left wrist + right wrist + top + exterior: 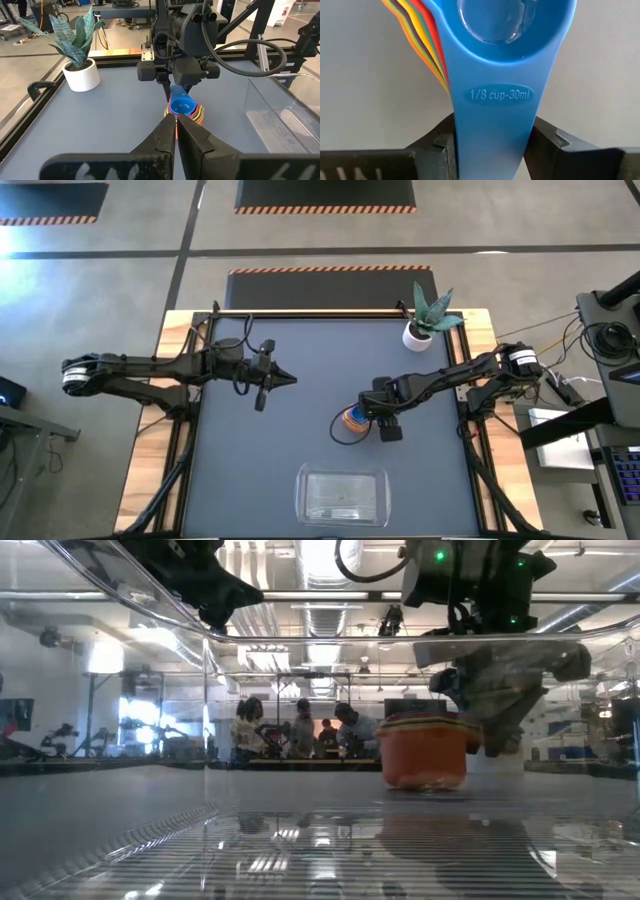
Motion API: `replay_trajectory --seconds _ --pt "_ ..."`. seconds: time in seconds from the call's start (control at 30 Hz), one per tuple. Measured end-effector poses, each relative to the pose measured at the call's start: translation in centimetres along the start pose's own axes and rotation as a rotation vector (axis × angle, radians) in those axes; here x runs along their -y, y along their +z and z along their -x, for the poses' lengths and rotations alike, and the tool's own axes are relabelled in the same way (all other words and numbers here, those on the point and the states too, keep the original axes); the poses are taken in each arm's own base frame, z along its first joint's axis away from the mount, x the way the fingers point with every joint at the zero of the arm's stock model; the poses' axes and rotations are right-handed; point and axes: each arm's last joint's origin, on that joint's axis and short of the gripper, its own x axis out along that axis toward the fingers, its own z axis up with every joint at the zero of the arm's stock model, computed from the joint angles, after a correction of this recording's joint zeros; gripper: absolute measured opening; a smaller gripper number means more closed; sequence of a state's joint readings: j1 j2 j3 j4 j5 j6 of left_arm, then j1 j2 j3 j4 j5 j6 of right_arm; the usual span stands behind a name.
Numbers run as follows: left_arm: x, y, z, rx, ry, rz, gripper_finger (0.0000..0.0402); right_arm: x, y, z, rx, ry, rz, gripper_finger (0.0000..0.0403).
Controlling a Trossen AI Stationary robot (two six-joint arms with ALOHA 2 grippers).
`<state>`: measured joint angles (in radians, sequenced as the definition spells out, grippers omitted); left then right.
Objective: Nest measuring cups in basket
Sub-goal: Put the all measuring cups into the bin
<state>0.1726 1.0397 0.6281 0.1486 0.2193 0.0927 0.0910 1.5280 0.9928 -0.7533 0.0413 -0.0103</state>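
Observation:
The measuring cups point(351, 418) stand nested in one stack on the dark table, mid-right. The small blue cup point(510, 20) sits on top and an orange cup point(425, 755) forms the outside. Their handles fan out toward my right gripper point(374, 420), which points steeply down with its fingers closed on either side of them. My left gripper point(290, 377) hangs shut above the table's left middle, holding nothing. The clear basket point(342, 495) rests at the near edge. My right gripper pinches the stacked handles between its two fingers, which lie across the handles. The fingers meet the two long edges of the blue top handle point(490, 125) just behind its size marking. They come from above, pointing steeply down. The stack stands upright with its base on the table point(425, 783).
A white plant pot point(418, 335) with a spiky green plant stands at the far right of the table. Bare dark tabletop lies between the cups and the basket. People stand in the room beyond the far edge.

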Motion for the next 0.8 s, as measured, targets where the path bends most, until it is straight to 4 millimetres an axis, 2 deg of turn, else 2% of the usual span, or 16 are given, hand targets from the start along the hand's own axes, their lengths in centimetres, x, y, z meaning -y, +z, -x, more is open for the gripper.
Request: replay_trajectory --seconds 0.8 --pt "0.0 0.01 0.0 0.001 0.0 0.004 0.0 0.01 0.06 0.01 0.007 -0.002 -0.049 0.0148"
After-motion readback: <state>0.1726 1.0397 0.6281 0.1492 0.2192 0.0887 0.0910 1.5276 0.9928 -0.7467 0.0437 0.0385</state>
